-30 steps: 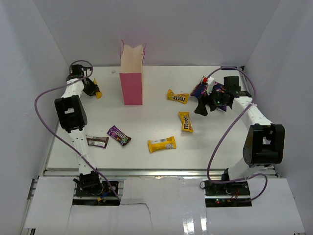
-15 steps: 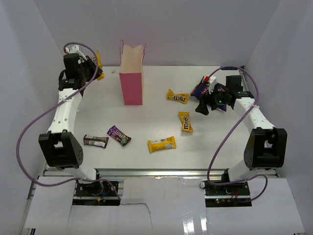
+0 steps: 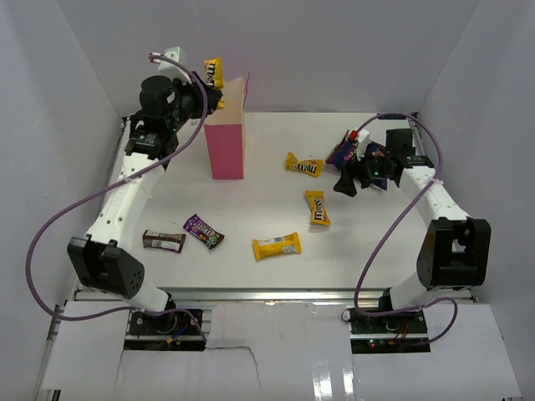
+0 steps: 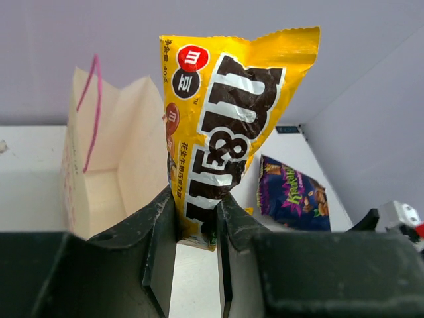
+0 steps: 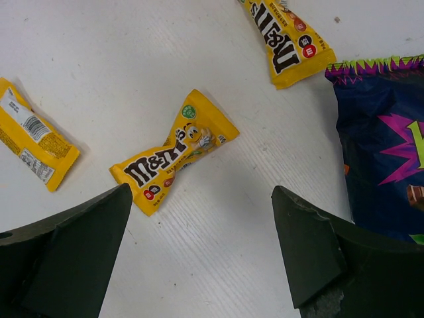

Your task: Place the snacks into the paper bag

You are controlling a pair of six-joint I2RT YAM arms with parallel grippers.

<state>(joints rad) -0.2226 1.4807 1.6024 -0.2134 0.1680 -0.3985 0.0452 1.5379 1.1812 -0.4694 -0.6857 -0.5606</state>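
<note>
The pink paper bag [image 3: 226, 142] stands upright at the back of the table, its cream inside [image 4: 119, 165] open to the left wrist view. My left gripper [image 3: 209, 90] is raised beside the bag's top left edge, shut on a yellow candy packet [image 4: 225, 126] that sticks up from the jaws [image 3: 215, 73]. My right gripper [image 3: 343, 182] hangs open over the table, nothing between its fingers [image 5: 202, 192]. Three yellow packets [image 3: 303, 164], [image 3: 317, 207], [image 3: 277, 246] lie mid-table. Two dark packets [image 3: 165, 241], [image 3: 204, 230] lie front left. The blue-purple snack bag [image 5: 387, 146] lies beside the right gripper.
White walls close in the table on the left, back and right. The right arm's purple cable [image 3: 380, 238] loops over the table's right side. The left arm's cable [image 3: 50, 234] arcs along the left wall.
My left arm has risen from the table's far left corner and swung right, carrying the yellow packet up to the bag's top. The right arm has barely moved.
</note>
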